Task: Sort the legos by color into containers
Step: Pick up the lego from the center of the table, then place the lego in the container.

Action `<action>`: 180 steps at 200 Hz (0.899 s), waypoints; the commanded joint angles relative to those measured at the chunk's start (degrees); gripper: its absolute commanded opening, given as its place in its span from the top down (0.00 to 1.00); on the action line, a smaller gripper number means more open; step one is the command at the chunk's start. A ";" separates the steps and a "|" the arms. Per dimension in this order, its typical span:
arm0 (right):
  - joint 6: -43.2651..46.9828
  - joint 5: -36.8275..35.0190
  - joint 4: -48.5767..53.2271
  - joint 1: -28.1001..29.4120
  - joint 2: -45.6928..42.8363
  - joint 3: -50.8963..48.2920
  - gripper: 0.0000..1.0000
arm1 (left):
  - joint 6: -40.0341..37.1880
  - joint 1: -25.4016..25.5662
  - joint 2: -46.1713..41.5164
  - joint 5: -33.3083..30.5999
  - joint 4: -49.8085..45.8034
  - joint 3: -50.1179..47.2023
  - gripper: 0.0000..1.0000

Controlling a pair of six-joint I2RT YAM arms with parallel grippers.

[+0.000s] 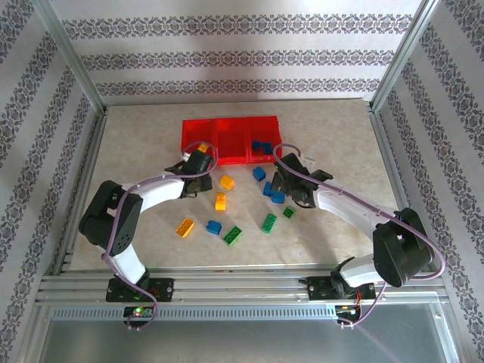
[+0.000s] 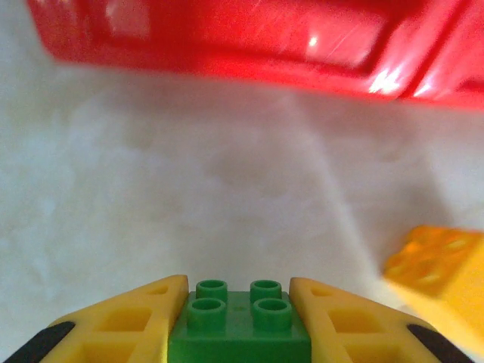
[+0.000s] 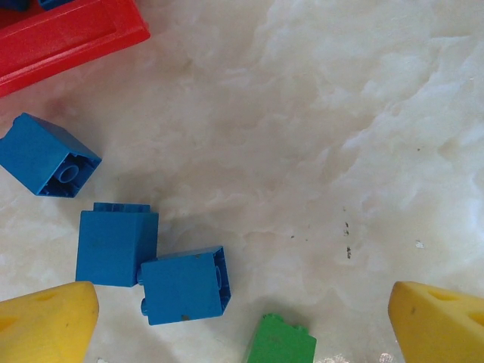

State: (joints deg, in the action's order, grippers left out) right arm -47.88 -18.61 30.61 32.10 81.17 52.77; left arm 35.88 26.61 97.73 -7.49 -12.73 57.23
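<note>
Left wrist is showing left tool (image 2: 238, 286) clamping green lego (image 2: 239, 336) by its flat sides, likely light, stiff, slick plastic, while right tool (image 3: 242, 295) is hanging spread wide.

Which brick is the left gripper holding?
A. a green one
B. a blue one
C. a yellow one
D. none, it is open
A: the left wrist view shows the left gripper shut on a green brick, studs facing up between its yellow fingers.
</note>
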 commanded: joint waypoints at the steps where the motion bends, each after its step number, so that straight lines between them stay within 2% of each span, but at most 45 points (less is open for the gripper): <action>1: -0.48 -0.15 0.94 -0.10 -0.63 0.62 0.02 | -2.05 0.92 -0.03 -0.01 1.53 4.92 0.73; 127: -1.08 -0.44 1.03 -0.02 -3.52 -0.83 0.02 | -10.18 1.41 18.73 -1.88 -4.85 34.12 0.73; 180: -1.02 -0.57 1.21 -0.02 -4.74 -1.18 0.02 | -11.00 1.34 24.48 -2.67 -7.26 40.73 0.73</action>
State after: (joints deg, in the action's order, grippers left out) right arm -48.12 -18.61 30.65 32.10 77.87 52.64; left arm 26.79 27.07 120.09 -8.38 -16.47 94.89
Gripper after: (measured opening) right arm 0.983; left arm 0.340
